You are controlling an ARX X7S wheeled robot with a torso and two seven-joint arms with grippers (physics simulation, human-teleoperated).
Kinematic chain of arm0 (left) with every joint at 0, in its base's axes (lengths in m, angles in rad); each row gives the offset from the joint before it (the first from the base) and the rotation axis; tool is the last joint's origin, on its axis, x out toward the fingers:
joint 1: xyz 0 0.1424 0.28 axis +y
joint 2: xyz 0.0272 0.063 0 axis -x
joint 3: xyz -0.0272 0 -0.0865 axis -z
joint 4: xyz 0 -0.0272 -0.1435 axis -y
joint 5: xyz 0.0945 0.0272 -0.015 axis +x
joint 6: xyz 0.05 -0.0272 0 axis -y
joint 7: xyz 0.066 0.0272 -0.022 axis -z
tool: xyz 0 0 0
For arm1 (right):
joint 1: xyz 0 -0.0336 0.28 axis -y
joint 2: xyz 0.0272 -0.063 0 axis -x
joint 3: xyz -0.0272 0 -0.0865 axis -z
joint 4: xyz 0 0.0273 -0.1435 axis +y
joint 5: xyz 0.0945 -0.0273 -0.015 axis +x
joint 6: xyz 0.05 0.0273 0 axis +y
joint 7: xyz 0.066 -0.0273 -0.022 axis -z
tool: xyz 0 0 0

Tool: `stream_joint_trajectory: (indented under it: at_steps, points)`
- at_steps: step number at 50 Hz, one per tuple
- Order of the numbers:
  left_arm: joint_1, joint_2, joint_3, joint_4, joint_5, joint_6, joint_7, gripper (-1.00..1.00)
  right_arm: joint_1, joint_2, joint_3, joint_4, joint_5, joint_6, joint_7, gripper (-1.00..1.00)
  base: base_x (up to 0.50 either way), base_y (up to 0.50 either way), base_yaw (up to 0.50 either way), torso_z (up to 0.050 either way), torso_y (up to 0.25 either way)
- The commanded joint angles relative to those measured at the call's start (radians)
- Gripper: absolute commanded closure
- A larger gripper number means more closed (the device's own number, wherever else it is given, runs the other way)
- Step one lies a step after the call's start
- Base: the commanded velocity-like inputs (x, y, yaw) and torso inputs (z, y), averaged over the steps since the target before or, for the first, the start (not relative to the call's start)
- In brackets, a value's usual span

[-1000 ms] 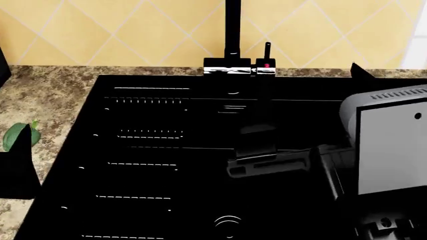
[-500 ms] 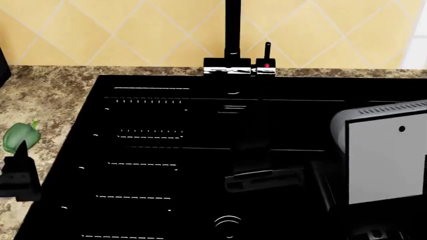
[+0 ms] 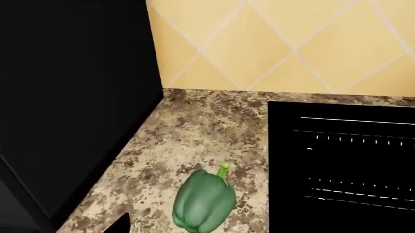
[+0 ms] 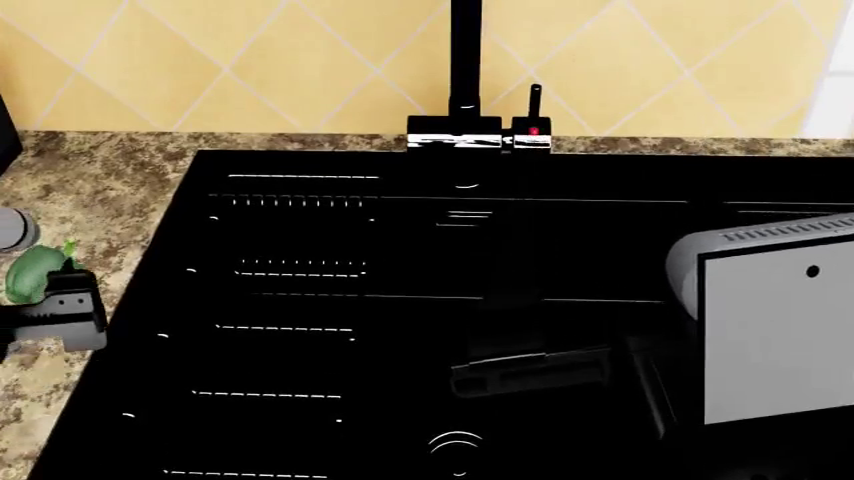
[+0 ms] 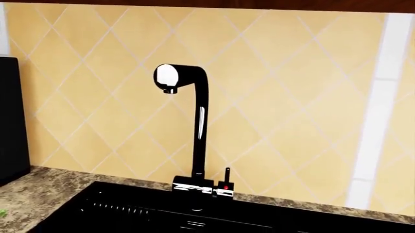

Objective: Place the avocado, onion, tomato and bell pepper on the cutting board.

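The black sink [image 4: 441, 300] takes up most of the head view, set into a speckled brown granite countertop [image 4: 100, 190] that runs along the sink's left side and behind it, below a yellow diamond-tiled wall [image 5: 292, 97]. A tall black block [image 3: 71, 107], unidentifiable, stands on the countertop at its far left against the wall. The right arm's pale grey housing [image 4: 774, 320] hangs over the right part of the sink; its gripper is only partly visible, dark against the sink, so the state of its fingers cannot be reported. A black faucet [image 5: 194, 126] rises from the back edge of the sink, with a small lever bearing a red mark [image 4: 534, 130] just beside its chrome base. The left gripper [image 4: 60, 310] sits over the countertop strip left of the sink, grey and seen side-on; whether its fingers are spread or pressed together cannot be told, and they hold nothing visible. The bell pepper [image 3: 203, 201] lies on its side on the countertop close to the sink's left edge, stem pointing toward the wall; in the head view it is partly hidden behind the left gripper. The avocado, onion, tomato and cutting board appear in no view.
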Motion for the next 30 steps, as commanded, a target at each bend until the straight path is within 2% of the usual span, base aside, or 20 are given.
stream_joint_trajectory:
  at_steps: [1, 30]
  points:
    - [-0.106, 0.096, 0.054, -0.227, 0.140, 0.055, 0.124, -1.00, -0.001, -0.011, 0.025, 0.002, 0.011, -0.012, 0.005, -1.00, 0.00, 0.00, 0.00, 0.000, 0.000]
    - [-0.185, 0.192, 0.088, -0.527, 0.213, 0.145, 0.191, -1.00, -0.014, 0.029, 0.031, -0.009, 0.130, -0.044, 0.102, -1.00, 0.00, 0.00, 0.00, 0.000, 0.000]
